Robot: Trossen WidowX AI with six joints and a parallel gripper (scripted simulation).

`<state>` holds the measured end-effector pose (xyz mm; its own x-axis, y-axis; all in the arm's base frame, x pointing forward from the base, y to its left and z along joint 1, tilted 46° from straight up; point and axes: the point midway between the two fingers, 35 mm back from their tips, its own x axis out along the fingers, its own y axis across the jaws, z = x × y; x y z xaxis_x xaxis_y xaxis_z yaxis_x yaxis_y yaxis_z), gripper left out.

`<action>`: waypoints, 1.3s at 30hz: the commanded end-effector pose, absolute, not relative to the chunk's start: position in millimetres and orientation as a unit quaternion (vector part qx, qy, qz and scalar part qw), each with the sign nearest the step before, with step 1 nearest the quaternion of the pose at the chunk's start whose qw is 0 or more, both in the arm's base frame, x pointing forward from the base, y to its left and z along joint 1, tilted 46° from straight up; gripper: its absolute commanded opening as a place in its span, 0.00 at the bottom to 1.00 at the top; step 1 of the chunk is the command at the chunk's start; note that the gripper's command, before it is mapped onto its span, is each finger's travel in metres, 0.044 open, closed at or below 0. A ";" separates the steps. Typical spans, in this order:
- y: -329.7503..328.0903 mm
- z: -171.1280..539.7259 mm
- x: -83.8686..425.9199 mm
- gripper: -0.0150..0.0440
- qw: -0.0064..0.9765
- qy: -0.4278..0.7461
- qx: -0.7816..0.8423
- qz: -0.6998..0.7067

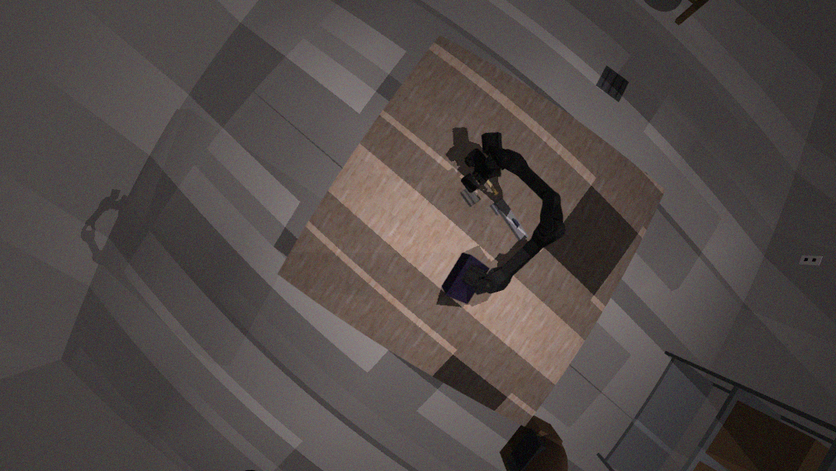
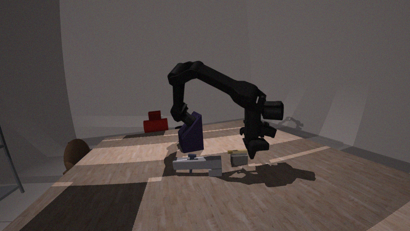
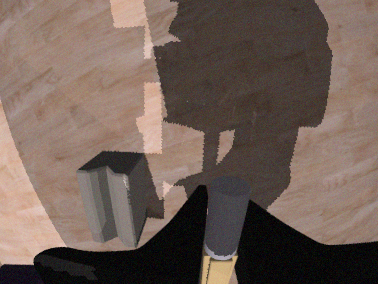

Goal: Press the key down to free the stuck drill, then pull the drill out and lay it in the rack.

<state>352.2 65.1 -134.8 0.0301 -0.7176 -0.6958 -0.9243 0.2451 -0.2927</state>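
Observation:
My gripper point(image 2: 252, 153) point(image 1: 477, 182) point(image 3: 213, 192) is shut on the drill point(image 2: 237, 151) point(image 1: 491, 188) point(image 3: 214, 282), a yellow shaft with a grey round end. It holds the drill level, just above the wooden table point(image 2: 258, 200). The rack point(image 2: 238, 160) point(image 1: 471, 198) point(image 3: 113, 202), a small grey block with a groove on top, stands close by; in the wrist view it lies left of the drill, apart from it. The long grey housing point(image 2: 197, 164) point(image 1: 510, 221) with the small blue key point(image 2: 191, 156) on top lies left of the rack.
A purple wedge block point(image 2: 191, 134) point(image 1: 465, 278) stands at the arm's base. A red object point(image 2: 155, 122) sits beyond the table's far edge. A brown object point(image 2: 75, 152) point(image 1: 532, 447) and a metal shelf frame point(image 1: 731, 397) stand off the table.

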 end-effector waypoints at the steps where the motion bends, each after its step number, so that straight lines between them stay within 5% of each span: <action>1: 67.7 -132.6 352.4 0.25 0.396 0.684 -0.598 0.131; 39: 88.2 -154.1 309.3 0.25 0.396 0.685 -0.598 0.133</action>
<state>315.6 86.9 -150.7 0.0326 -0.7138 -0.6996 -0.9230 0.2471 -0.2951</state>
